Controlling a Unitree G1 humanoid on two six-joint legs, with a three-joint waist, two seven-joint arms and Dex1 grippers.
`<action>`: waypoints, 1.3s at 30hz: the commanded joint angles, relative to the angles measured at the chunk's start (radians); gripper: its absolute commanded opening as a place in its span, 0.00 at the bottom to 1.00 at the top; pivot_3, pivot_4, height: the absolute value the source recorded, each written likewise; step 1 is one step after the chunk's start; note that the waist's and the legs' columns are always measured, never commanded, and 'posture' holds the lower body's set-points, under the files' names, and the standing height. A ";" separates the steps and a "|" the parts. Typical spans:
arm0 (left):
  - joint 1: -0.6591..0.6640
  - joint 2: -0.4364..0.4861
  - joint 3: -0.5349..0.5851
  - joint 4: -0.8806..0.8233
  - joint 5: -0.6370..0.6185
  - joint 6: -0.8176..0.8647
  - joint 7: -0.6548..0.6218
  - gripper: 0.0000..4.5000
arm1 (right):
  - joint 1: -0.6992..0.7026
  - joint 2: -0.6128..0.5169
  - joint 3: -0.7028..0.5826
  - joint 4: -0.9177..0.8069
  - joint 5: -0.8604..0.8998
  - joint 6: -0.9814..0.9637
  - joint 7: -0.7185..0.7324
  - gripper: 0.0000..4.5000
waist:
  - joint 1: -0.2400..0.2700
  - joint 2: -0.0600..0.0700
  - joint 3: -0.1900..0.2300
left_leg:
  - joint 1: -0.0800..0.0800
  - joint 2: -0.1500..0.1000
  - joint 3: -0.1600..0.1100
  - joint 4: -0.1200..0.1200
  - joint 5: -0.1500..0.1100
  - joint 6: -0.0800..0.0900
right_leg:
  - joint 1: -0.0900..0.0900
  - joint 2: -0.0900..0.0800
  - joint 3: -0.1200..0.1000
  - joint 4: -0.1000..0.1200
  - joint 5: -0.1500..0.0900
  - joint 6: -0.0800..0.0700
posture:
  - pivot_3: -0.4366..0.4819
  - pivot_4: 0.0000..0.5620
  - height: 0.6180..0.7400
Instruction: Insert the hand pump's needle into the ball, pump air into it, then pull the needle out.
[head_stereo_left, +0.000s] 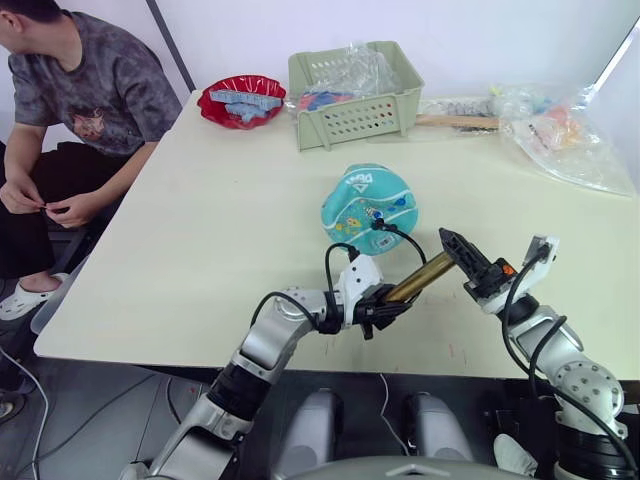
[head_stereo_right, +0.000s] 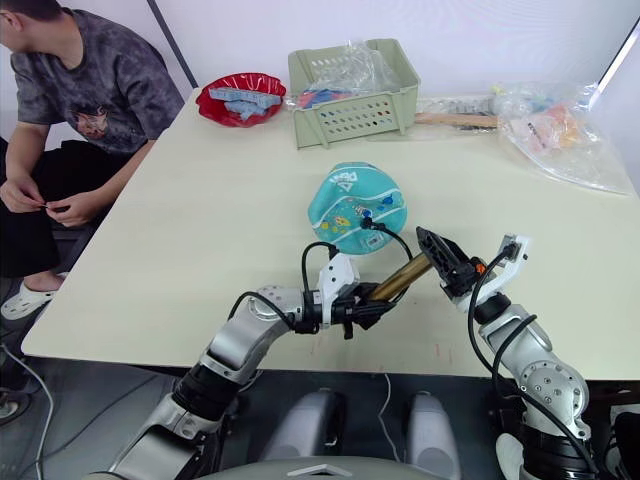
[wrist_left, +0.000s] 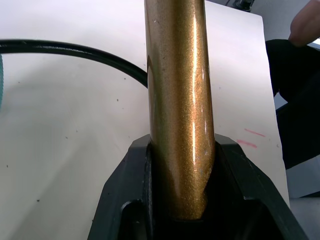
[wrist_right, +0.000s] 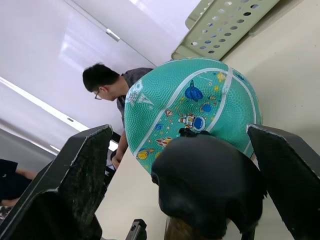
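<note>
Left gripper (head_stereo_left: 383, 310) angles hand pump (head_stereo_left: 420, 277) toward right gripper.

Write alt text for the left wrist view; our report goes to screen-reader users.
The left claw is shut on the hand pump, whose brass-gold barrel runs up between the black fingers. Behind it, the pump's thin black hose curves over the pale table.

Cream table (head_stereo_left: 220, 230) against a white wall (head_stereo_left: 480, 30). Grey floor (head_stereo_left: 60, 400) below. A person (head_stereo_left: 70, 110) sits at its left side.
</note>
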 joint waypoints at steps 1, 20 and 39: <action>0.000 -0.010 -0.002 -0.033 0.003 -0.021 -0.007 0.23 | -0.017 -0.003 -0.010 -0.031 0.024 -0.012 0.017 0.61 | 0.000 0.000 0.000 | 0.000 0.000 0.000 0.000 0.000 0.000 | 0.000 0.000 0.000 0.000 0.000 0.000 | 0.48 0.27 1.00; -0.016 -0.006 0.030 0.014 0.046 -0.124 -0.016 0.99 | -0.051 -0.037 0.021 -0.072 -0.075 -0.048 0.073 0.38 | -0.001 0.000 0.000 | 0.000 0.000 0.001 0.000 0.000 0.000 | 0.000 0.000 0.000 0.000 0.000 0.000 | 0.48 0.27 1.00; -0.086 0.085 0.037 0.111 0.028 -0.159 -0.220 0.99 | -0.090 -0.333 0.255 -0.101 -0.648 -0.405 0.477 0.38 | -0.010 0.000 0.001 | 0.000 0.001 0.001 0.000 0.000 0.000 | 0.000 0.001 0.001 0.000 0.000 0.000 | 0.48 0.27 1.00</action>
